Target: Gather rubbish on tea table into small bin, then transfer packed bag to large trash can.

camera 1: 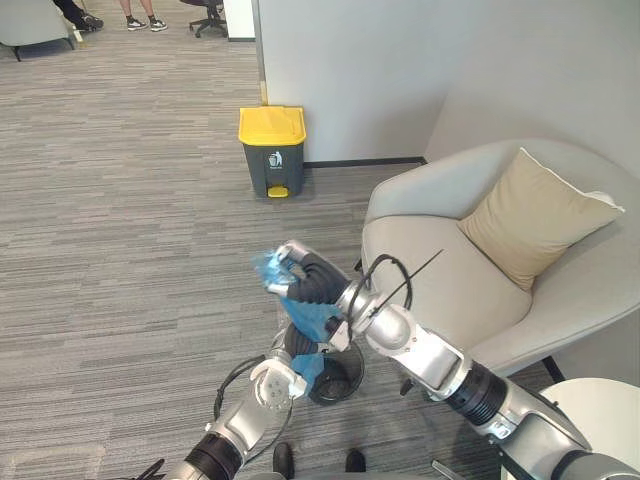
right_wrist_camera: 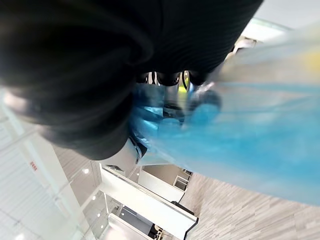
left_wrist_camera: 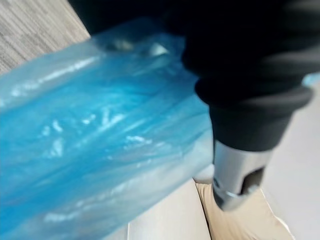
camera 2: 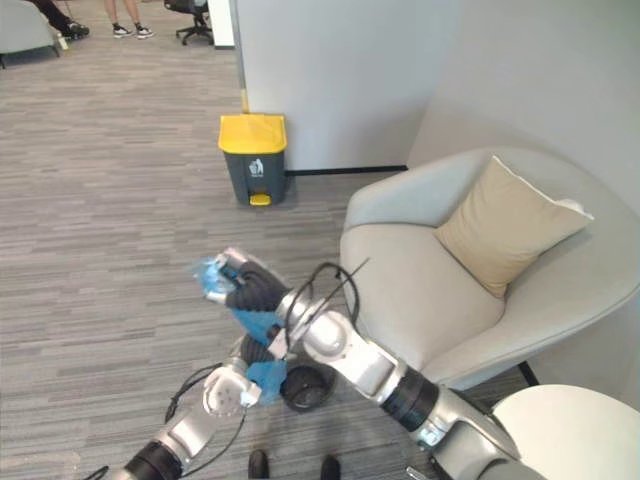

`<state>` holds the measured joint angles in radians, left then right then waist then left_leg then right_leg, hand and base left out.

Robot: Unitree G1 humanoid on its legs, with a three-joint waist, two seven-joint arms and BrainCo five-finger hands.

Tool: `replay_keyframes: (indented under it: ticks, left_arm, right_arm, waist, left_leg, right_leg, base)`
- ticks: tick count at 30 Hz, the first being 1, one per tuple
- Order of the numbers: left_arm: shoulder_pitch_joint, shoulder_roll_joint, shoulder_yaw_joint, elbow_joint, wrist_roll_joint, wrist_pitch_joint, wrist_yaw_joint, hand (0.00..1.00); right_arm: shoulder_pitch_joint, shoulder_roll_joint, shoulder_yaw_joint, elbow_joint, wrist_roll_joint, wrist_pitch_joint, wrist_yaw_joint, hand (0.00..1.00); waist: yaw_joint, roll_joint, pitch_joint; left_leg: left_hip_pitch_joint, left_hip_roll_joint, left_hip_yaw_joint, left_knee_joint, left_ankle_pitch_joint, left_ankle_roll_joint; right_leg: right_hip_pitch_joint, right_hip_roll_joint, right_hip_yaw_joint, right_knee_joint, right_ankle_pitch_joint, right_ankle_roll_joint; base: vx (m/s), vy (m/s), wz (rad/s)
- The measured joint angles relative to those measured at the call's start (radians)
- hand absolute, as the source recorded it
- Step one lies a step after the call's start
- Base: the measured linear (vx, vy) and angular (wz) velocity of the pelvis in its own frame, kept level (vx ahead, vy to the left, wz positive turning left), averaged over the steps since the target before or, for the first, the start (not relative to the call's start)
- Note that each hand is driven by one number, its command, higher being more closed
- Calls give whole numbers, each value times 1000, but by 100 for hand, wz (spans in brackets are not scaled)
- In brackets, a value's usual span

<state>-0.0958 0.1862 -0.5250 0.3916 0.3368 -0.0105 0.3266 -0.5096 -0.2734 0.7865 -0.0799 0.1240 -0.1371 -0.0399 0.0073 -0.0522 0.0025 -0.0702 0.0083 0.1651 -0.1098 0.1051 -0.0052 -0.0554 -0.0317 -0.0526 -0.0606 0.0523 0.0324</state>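
- Translucent blue plastic bag (camera 1: pixel 308 318): held raised, its lower end at the rim of the small round black bin (camera 1: pixel 348 378) on the grey striped carpet (camera 1: pixel 120 250). The gathered neck is clenched in the curled fingers of the right hand (camera 1: pixel 305 280).
- Left hand (camera 1: pixel 272 383): placed low against the bag's bottom, just beside the bin. Its grip cannot be told.
- Grey pedal trash can with yellow lid (camera 1: pixel 272 150): stood by the white wall, well apart.
- Pale grey armchair (camera 1: pixel 440 270) with tan cushion (camera 1: pixel 535 215): located near the bin.

No legible txt; just a white litter pictogram (camera 1: pixel 275 159) on front of yellow-lidded bin (camera 1: pixel 271 126).
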Motion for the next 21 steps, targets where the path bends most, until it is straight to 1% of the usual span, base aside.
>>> replay_keyframes:
  ticks: [2, 4, 7, 10, 13, 16, 20, 21]
  left_arm:
    - [0, -13, 21, 22, 17, 14, 11, 100]
    - [0, -18, 38, 41, 18, 29, 41, 100]
    - [0, -26, 70, 53, 16, 47, 46, 100]
    - [0, -26, 84, 54, 13, 49, 53, 100]
    - [0, -38, 106, 54, 10, 49, 64, 100]
    - [2, -41, 125, 54, -26, 49, 65, 100]
    - [18, -44, 155, 52, -67, 49, 66, 100]
    - [30, -43, 162, 49, -84, 49, 66, 100]
  right_arm:
    - [-1, 11, 3, 22, 17, 8, -1, 100]
    - [-1, 12, 7, 23, 36, 15, -1, 100]
    - [-4, 24, 8, 22, 44, 15, 0, 100]
    - [-12, 38, 8, 22, 72, 15, 2, 100]
    - [-19, 38, 8, 22, 76, 14, 2, 100]
    - [-14, 38, 7, 21, 84, 12, 5, 100]
    - [38, 37, -1, 16, 79, 3, 21, 100]
    - [70, 37, -7, 16, 72, -1, 23, 0]
  waist:
    - [0, -3, -2]
    - [-1, -4, -3]
    - [-2, -5, -3]
    - [-6, -5, -3]
    - [-7, -5, -3]
    - [-9, -5, -3]
    - [-12, -5, -3]
    - [-14, -5, -3]
  left_leg:
    - [0, 1, 6, 0, -4, -6]
    - [0, 1, 12, 0, -6, -8]
    - [-1, 2, 16, 0, -7, -9]
    - [0, 2, 16, 0, -6, -9]
    - [0, 1, 17, 0, -6, -9]
    - [1, 1, 17, 0, -6, -9]
    - [1, 1, 17, 1, -6, -9]
    - [1, 1, 17, 4, -6, -9]
  right_leg:
    - [0, 0, 6, 3, 0, 0]
    - [-3, 0, 12, 5, 0, 0]
    - [-14, 1, 16, 12, -1, 1]
    - [-15, 1, 17, 16, -2, 1]
    - [-16, 0, 17, 18, -3, 2]
    - [-16, 0, 18, 18, -3, 2]
    - [-15, 0, 17, 18, -3, 2]
    - [-14, 0, 17, 18, -3, 2]
  base:
    - [0, 0, -10]
    - [2, 10, -9]
    - [-1, 21, -5]
    - [0, 0, 0]
    - [0, 0, 0]
    - [0, 0, 0]
    - [9, 3, 0]
    - [0, 0, 0]
